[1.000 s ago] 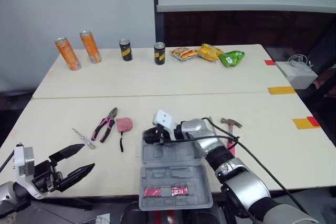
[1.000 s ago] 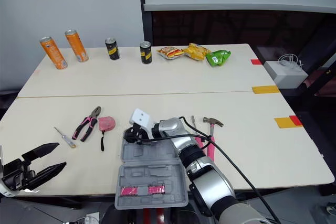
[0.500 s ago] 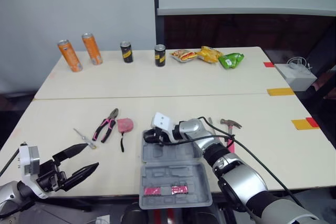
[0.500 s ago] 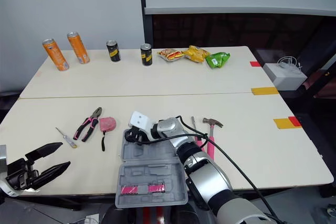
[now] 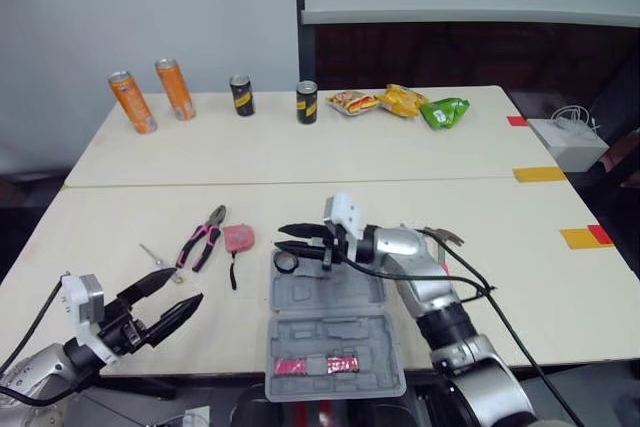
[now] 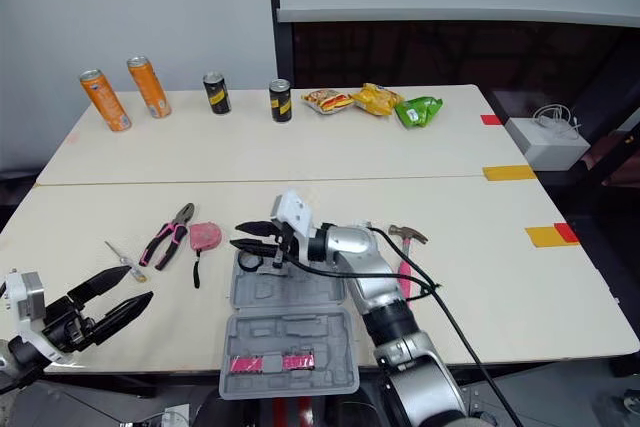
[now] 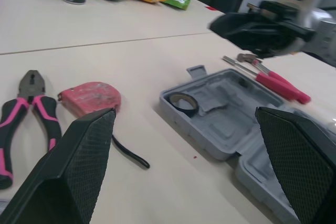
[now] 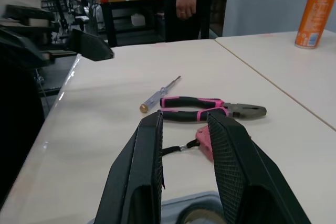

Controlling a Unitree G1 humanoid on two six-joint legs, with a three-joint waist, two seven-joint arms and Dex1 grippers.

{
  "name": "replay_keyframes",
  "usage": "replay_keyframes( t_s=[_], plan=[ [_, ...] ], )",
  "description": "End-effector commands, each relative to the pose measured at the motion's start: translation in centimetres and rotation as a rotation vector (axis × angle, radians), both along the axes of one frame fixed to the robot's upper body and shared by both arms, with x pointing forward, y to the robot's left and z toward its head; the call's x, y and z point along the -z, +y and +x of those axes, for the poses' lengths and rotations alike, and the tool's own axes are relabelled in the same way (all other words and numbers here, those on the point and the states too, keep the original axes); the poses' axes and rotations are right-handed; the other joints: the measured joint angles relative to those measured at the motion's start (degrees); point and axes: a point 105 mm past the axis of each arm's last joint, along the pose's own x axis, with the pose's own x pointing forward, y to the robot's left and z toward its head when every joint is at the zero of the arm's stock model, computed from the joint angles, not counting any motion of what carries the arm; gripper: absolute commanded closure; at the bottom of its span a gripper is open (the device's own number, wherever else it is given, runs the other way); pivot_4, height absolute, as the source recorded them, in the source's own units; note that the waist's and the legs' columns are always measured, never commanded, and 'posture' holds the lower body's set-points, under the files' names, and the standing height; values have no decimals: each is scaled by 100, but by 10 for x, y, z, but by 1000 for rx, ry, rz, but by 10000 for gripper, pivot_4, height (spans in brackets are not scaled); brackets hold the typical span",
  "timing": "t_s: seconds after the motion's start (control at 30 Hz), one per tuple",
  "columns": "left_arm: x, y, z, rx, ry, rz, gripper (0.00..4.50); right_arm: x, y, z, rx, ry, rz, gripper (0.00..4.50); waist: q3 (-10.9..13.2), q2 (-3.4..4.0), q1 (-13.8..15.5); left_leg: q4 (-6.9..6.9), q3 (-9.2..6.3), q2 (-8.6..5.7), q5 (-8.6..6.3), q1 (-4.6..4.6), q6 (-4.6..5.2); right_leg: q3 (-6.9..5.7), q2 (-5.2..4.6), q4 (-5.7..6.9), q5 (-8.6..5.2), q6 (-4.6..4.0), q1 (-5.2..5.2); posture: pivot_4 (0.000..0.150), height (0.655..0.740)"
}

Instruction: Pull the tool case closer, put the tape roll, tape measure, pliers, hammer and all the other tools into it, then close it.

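Tabletop [image 5: 300, 152] is crowded with loose tools on both sides of the case [image 5: 335, 332]. The case lies open, and its near half looks to hang over the tabletop's near edge, so a hard press or a careless tug could tip it off. The right gripper [image 5: 279, 236] hovers over the case's far left corner, jaws slightly parted and holding nothing. Its cable trails across the case's right side, so a wide swing may snag it. The left gripper [image 5: 188, 284] is held above the tabletop, left of the case and inside the near edge, jaws spread wide and empty. The hammer [image 5: 441, 236] lies right of the case, partly behind the right arm, so it is easy to sweep away. The pliers [image 5: 200, 239] and tape measure [image 5: 238, 238] lie left of the case, close together, so a grab may catch both. The tape roll [image 7: 185, 110] is already in the case's far left pocket and could be bumped out. The screwdriver [image 5: 155, 257], farthest left of the case, is thin and flat, so a slip is likely.
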Motion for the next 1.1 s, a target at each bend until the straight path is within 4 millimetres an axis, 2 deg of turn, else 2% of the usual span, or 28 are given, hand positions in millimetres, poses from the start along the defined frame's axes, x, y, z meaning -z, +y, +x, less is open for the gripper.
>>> replay_keyframes(
  t_s=[0.03, 0.1, 0.13, 0.33, 0.4, 0.43, 0.53, 0.6, 0.7, 0.77, 0.87, 1.1],
  plan=[
    [-9, -7, 7, -15, -38, 0, 0, -24, -14, -8, 29, -40, 74, 31155, 0, 0, -1, 0, 0, -1, 0, 1, 0, 1, 0, 0, 0, 0, 0, 1500, 7400],
    [-11, -11, 8, -7, -42, -21, 0, -28, -29, -12, 65, -20, 103, 31155, 0, 0, -2, 0, -1, -1, 0, 4, 0, 2, 0, 0, -1, 1, 2, 1500, 7400],
    [-11, -13, 8, 3, -40, -26, 0, -27, -38, -13, 89, -28, 95, 28790, -1, -1, 0, -1, -1, -1, 0, 3, 0, 2, 0, -1, -2, 3, 2, 1500, 7400],
    [-1, -7, 3, -9, -10, -15, 0, -12, -96, -36, 181, -38, 28, 9524, -3, -4, 12, -20, -2, -6, -2, 2, -2, 0, 0, -38, -4, 8, 12, 1500, 7400],
    [6, 6, -3, -47, 17, -3, 0, -2, -135, -51, 274, -10, 6, 3049, -4, -5, 17, -31, -2, -9, -3, 2, -3, 0, -1, -54, -5, 10, 15, 1500, 7400],
    [9, 11, -6, -58, 26, 2, 0, 0, -148, -58, 306, -4, -6, 596, -6, -1, 24, -43, -2, -10, -3, 5, -3, -2, 0, -65, -5, 12, 20, 1500, 7400],
    [16, 24, -17, -101, 60, 26, 0, 10, -191, -80, 429, 28, -51, 596, -8, -5, 14, -58, -2, -12, -20, 11, 0, -4, -1, -93, -14, 27, 34, 1500, 7400],
    [18, 30, -23, -126, 70, 39, 0, 13, -210, -91, 492, 45, -71, 596, -9, -8, 12, -57, -3, -11, -27, 11, 3, -5, -1, -95, -19, 35, 35, 1500, 7400],
    [25, 47, -36, -189, 109, 48, 0, 27, -249, -115, 623, 91, -134, 596, -9, -8, 17, -58, -3, -12, -30, 33, 2, -5, -1, -96, -34, 61, 52, 1500, 7400],
    [28, 53, -41, -211, 125, 52, 0, 34, -263, -127, 669, 119, -158, 596, -8, -9, 37, -59, -3, -15, -34, 54, -1, -3, -4, -100, -54, 94, 70, 1500, 7400],
    [35, 58, -46, -223, 147, 60, 0, 44, -278, -139, 727, 155, -173, 596, -6, -13, 41, -62, -5, -22, -38, 59, 1, 0, -8, -113, -57, 98, 78, 1500, 7400],
    [35, 57, -42, -209, 145, 56, 0, 51, -286, -141, 757, 163, -162, 596, -4, -14, 50, -64, -22, -43, -46, 87, 12, -5, -22, -140, -60, 103, 132, 1500, 7400]
  ],
)
